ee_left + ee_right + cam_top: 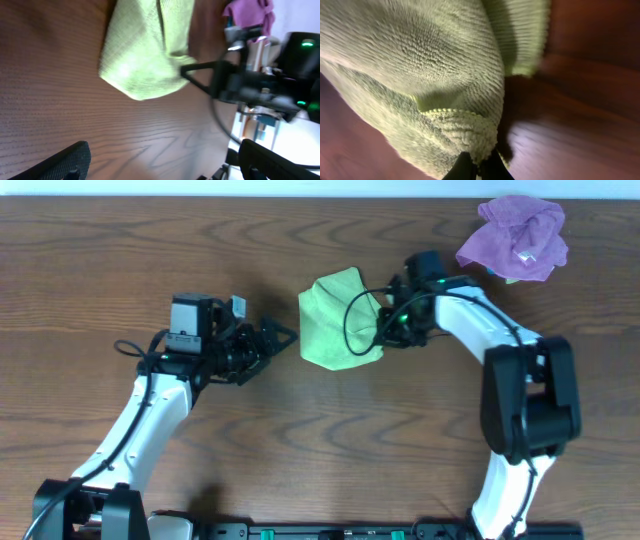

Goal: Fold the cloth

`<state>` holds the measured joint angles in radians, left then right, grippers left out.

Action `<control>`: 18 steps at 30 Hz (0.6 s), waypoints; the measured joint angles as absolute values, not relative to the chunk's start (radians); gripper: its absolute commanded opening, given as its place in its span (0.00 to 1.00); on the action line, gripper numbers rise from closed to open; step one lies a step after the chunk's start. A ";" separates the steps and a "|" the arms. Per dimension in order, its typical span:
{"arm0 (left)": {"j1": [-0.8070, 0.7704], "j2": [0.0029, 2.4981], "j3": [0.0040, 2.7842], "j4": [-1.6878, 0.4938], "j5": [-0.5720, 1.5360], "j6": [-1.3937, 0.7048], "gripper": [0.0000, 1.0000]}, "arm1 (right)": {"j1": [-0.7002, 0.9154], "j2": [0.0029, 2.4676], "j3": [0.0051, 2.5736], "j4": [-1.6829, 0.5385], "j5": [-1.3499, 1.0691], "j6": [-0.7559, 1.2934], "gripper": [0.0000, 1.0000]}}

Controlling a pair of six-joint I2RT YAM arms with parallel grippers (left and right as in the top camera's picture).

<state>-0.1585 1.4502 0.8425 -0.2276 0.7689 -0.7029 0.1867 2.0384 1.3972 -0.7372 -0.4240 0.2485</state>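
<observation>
The lime-green cloth (pixel 338 318) lies bunched on the wooden table, near the middle in the overhead view. My right gripper (pixel 382 340) is at its right edge and is shut on a hemmed corner of the cloth (pixel 465 132); in the right wrist view the fabric bulges out from between the closed fingertips (pixel 477 167). My left gripper (pixel 283 337) stands open just left of the cloth, apart from it. In the left wrist view its two black fingers (pixel 65 162) are spread wide over bare wood, with the cloth (pixel 145 50) ahead.
A purple cloth (pixel 515 238) lies crumpled at the table's far right corner. A black cable loops over the green cloth's right side (pixel 358 320). The wooden table (pixel 120 260) runs bare to the left and front.
</observation>
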 measured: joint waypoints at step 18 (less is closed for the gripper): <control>-0.336 1.662 0.842 0.001 0.702 -0.812 0.95 | 0.151 1.798 1.398 -0.941 -0.088 0.273 0.08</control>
<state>-0.3363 1.6615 0.8421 0.0006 0.7025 -0.8124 0.1509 1.7977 1.3975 -0.9409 -0.0883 0.2729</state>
